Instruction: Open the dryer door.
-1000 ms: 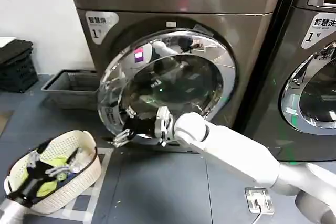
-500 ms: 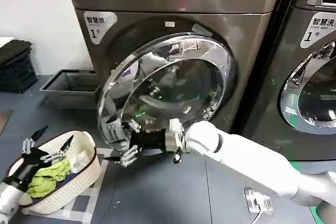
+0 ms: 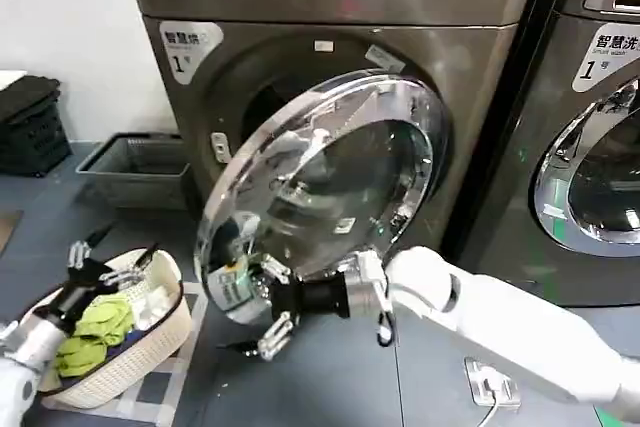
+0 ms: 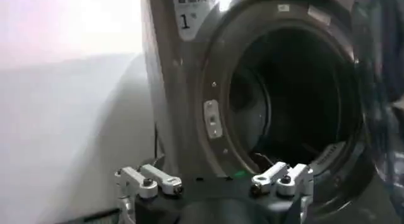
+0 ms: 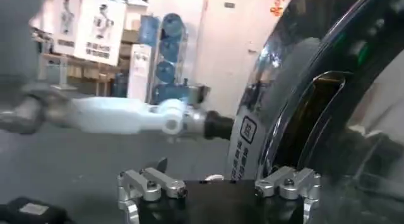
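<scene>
Low in front of dryer, right gripper (image 3: 272, 315) sits at lower rim of dryer door (image 3: 330, 187) — fingers spread, gripping nothing. Door ajar, swung partway out. Likely rigid, hinged, heavy; chrome ring slick — pull at rim edge. Left gripper (image 3: 110, 265) spread, empty, above laundry basket (image 3: 150, 342).

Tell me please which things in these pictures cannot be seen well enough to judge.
- Head view: whether the right gripper touches the dryer door; its fingers overlap the chrome rim.
- Left wrist view: deep inside the drum, too dark.
- Head view: what lies under the green cloth in the laundry basket.
</scene>
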Available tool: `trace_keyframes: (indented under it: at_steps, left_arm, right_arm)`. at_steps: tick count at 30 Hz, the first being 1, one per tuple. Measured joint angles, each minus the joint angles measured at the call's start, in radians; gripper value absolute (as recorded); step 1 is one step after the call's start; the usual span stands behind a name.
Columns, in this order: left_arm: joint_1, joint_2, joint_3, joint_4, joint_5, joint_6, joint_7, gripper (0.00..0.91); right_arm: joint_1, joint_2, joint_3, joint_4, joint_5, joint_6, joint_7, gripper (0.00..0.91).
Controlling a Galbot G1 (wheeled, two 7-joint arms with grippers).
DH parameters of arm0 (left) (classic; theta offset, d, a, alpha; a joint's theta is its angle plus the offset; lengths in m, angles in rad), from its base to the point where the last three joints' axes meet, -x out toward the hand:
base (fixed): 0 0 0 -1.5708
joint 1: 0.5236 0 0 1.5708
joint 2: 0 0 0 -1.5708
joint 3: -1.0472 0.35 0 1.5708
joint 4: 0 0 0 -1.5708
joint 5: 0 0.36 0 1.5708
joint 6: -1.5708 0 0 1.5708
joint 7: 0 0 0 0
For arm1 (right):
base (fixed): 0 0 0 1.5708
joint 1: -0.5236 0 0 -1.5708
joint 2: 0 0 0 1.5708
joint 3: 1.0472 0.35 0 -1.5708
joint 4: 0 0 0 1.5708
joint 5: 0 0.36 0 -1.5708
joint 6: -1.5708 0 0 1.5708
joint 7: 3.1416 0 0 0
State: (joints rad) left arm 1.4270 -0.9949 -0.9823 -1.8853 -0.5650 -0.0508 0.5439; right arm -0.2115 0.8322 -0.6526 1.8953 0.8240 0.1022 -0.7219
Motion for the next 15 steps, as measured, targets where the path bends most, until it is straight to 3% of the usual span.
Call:
trace_keyframes:
  at_steps: [15]
  left_arm:
    - [-0.175,0.092,0.269,-0.04,0.002,0.02,0.035,0.907]
  right_arm:
    - [-0.15,-0.131,0.136,0.076,-0.003,0.047,-0.162,0.907]
